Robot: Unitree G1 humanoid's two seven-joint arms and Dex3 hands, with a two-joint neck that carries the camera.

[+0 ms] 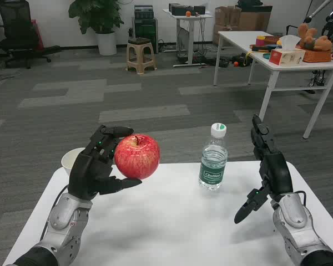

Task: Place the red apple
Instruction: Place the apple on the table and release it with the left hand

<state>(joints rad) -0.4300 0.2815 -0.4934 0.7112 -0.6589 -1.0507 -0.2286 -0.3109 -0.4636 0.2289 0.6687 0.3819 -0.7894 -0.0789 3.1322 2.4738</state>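
Observation:
A red apple (pixel 137 156) is held up above the white table (pixel 172 221), left of centre. My left hand (pixel 97 163) grips it from the left side, fingers wrapped over its top and thumb under it. My right hand (pixel 269 169) hovers over the table's right part with its thumb and index finger spread and nothing in it.
A clear water bottle (pixel 213 160) with a white cap and green label stands upright near the table's far edge, between the two hands. A white cup (pixel 73 159) sits at the far left corner, partly hidden behind my left hand. Beyond the table lies grey carpet, a stool and another table.

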